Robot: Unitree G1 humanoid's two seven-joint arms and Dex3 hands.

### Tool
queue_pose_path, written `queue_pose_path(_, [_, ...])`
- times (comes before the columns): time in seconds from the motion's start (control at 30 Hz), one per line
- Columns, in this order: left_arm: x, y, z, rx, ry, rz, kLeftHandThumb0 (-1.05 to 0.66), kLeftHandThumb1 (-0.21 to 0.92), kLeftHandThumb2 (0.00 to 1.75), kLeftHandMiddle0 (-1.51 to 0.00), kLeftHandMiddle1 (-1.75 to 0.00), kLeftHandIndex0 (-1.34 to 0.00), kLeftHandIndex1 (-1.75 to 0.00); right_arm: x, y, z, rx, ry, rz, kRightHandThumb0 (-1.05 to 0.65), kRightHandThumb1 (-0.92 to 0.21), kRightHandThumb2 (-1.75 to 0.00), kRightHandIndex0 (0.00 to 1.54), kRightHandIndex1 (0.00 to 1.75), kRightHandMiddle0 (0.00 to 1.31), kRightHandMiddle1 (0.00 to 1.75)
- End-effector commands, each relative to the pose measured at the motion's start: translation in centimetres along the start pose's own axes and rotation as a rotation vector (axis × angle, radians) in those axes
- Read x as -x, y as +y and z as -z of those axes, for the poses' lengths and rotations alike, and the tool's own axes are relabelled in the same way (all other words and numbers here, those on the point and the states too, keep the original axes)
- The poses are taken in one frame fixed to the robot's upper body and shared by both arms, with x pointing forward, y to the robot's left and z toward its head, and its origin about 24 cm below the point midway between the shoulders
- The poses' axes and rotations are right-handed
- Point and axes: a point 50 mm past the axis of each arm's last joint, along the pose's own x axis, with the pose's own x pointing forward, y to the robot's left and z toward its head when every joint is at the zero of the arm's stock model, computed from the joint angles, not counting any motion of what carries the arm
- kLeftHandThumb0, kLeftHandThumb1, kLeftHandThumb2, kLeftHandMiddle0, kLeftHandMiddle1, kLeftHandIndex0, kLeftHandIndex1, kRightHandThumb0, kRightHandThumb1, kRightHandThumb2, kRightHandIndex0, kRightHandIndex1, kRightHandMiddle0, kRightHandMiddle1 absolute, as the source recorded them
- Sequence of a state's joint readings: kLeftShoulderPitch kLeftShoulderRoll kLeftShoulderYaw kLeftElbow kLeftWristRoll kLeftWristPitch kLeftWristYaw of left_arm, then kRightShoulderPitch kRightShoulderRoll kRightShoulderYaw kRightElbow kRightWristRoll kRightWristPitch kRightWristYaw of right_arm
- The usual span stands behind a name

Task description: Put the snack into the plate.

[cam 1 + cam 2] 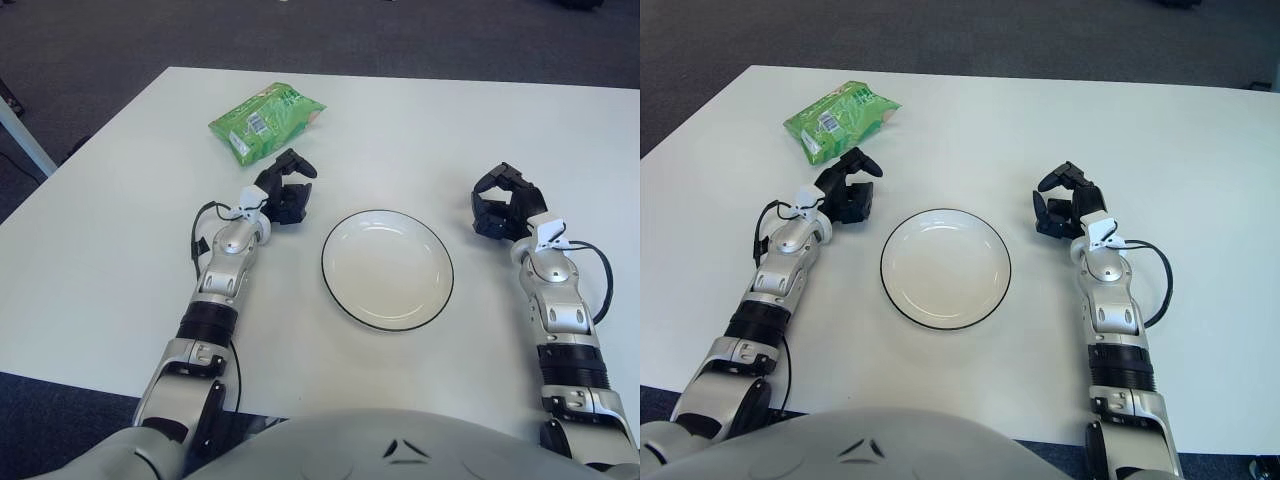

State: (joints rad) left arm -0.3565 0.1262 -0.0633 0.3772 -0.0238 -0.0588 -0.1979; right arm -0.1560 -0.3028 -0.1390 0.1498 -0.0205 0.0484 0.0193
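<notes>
A white table (120,250) carried everything. The plate (387,268), white with a dark rim and nothing in it, lay between the two hands, just beside the left hand (283,190) and a little nearer the robot than it. The green snack (265,121) bag lay flat beyond the left hand, just past its fingertips and slightly to its left, not touching. That hand's fingers were loosely parted, holding nothing. The right hand (503,203) showed to the plate's right, fingers relaxed and holding nothing.
</notes>
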Motion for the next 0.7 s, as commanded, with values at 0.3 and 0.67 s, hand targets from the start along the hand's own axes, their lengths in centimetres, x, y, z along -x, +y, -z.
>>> queue_pose_path(0.3, [-0.3, 0.4, 2.8, -0.083, 0.077, -0.029, -0.4, 0.58, 0.97, -1.16, -1.75, -0.41, -1.73, 0.3, 1.5, 5.1, -0.032, 0.214, 0.0, -0.43, -0.5, -1.09, 1.22, 1.75, 0.47, 1.75])
queue_pose_path(0.67, [-0.4, 1.1, 2.1, -0.294, -0.049, -0.034, -0.4, 0.58, 0.98, -1.16, -1.75, -0.41, -1.74, -0.4, 2.2, 4.7, -0.045, 0.178, 0.019, -0.43, -0.47, -1.12, 1.22, 1.75, 0.49, 1.75])
